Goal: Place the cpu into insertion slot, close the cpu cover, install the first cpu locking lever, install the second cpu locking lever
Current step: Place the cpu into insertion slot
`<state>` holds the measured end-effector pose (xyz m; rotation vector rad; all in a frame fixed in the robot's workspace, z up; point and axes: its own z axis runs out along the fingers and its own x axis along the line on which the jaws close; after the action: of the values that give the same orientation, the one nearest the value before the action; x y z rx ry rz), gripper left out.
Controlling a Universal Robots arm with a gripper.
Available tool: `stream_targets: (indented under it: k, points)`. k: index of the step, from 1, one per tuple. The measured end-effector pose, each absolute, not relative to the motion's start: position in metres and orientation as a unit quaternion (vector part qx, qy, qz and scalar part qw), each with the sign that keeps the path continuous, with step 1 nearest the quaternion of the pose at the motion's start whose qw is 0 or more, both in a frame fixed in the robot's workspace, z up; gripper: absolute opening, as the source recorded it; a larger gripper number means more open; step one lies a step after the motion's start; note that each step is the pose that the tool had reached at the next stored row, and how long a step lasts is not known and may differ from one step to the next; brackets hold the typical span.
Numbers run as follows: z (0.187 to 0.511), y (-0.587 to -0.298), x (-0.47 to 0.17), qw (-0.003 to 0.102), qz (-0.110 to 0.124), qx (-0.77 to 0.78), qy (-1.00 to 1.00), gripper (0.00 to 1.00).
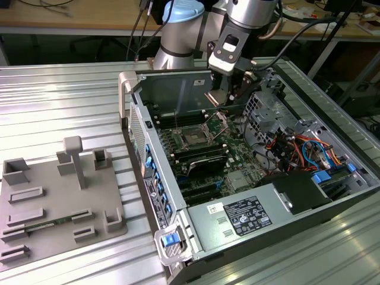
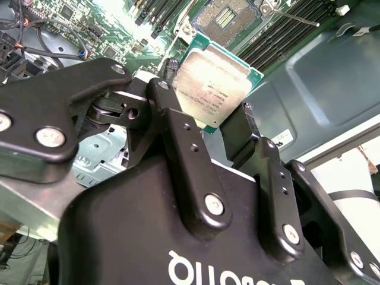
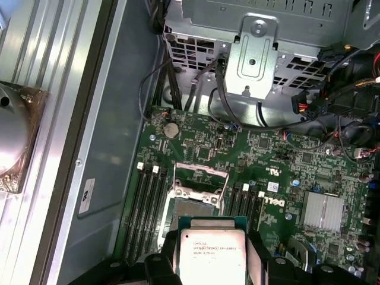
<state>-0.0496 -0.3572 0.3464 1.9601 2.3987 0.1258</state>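
Observation:
My gripper (image 1: 227,95) hangs over the open computer case, shut on the cpu (image 2: 214,86), a flat square chip with a silvery top and green rim. In both wrist views a black finger presses on each of two opposite edges of the chip (image 3: 212,252). The insertion slot (image 1: 195,138) lies on the green board below, apart from the chip. In the first wrist view the slot (image 3: 193,206) is uncovered, with the cpu cover (image 3: 200,178) swung up at its far edge. In the second wrist view the slot (image 2: 228,15) shows beyond the chip.
Black memory slots (image 3: 148,202) flank the socket on both sides. A metal drive cage (image 3: 255,47) with cables, a small finned heatsink (image 3: 323,211) and the power supply (image 1: 249,214) crowd the case. A grey fixture plate (image 1: 59,196) lies outside the case, on the exterior view's left.

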Motion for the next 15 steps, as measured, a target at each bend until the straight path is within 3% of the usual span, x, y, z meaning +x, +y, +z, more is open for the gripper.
stream_targets:
  k: [15]
  points:
    - [0.3375, -0.3569, -0.0516, 0.022, 0.040, 0.661, 0.749, 0.55]
